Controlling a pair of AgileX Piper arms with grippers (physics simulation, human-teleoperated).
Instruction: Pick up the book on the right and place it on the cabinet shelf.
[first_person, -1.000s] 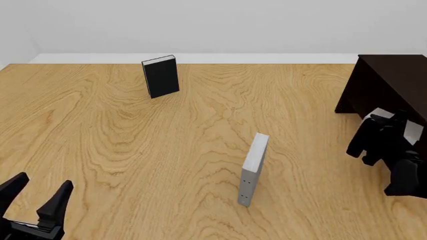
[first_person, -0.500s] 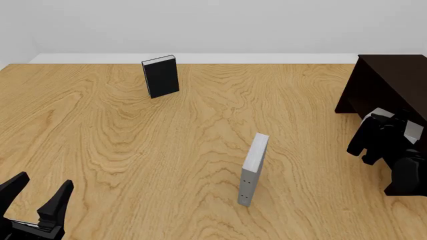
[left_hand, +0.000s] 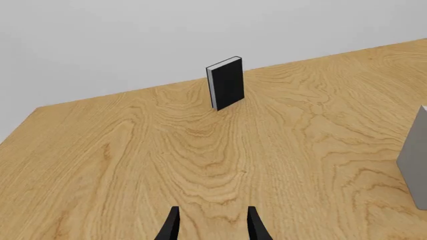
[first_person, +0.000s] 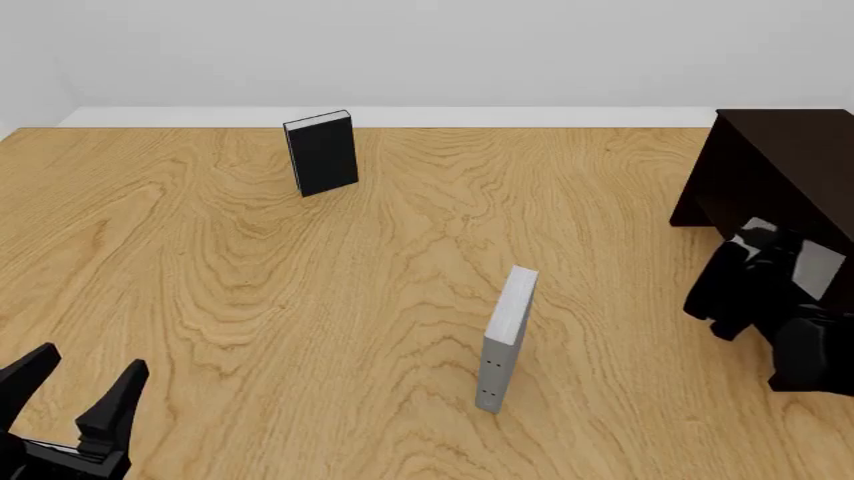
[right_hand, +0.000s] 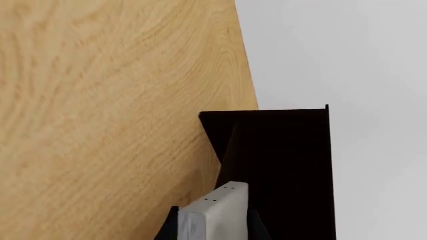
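Note:
The book (right_hand: 215, 214), light grey with whitish page edges, is between the open fingers of my right gripper (right_hand: 212, 226). It rests in the very dark brown cabinet (right_hand: 287, 165). From the front, the right gripper (first_person: 767, 268) hangs just before the cabinet (first_person: 787, 160) at the table's right edge. Only light patches of the book (first_person: 817, 265) show past the black arm. The shelf recess is too dark to make out. My left gripper (first_person: 70, 388) rests open at the near left, holding nothing.
A thinner grey book (first_person: 507, 335) with a plain spine stands upright mid-table, also at the edge of the left wrist view (left_hand: 417, 160). A black book (first_person: 322, 152) stands far back left, straight ahead of the left gripper (left_hand: 212, 227).
My right gripper, without the book, has shifted slightly left and toward the near side. The left arm and the other books have not moved.

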